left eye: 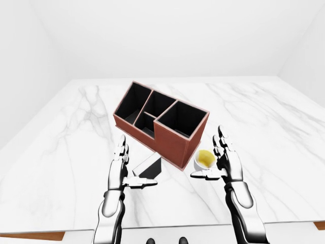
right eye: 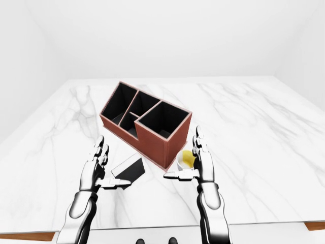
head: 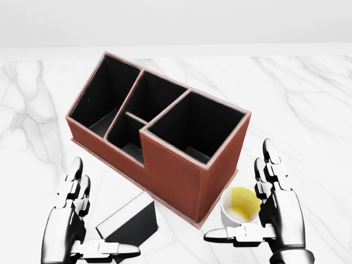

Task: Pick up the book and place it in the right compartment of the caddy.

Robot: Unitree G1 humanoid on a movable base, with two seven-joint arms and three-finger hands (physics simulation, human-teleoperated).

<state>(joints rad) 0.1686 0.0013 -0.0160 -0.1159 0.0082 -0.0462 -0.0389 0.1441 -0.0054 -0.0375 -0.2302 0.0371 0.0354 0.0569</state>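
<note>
A brown caddy [head: 176, 176] with black compartments stands at an angle on the marble table; its large right compartment [head: 195, 126] is empty. A book [head: 129, 223] with a white and black cover stands on edge on the table just below the caddy's left half. My left hand [head: 82, 220] is open, just left of the book, thumb reaching under its lower edge. My right hand [head: 272, 212] is open, below and right of the caddy, beside a white cup.
A white cup [head: 240, 206] with yellow contents stands against the caddy's lower right corner, between caddy and right hand. The marble table [left eye: 264, 117] spreads wide on all sides; its near edge [left eye: 167, 227] runs along the bottom of the eye views.
</note>
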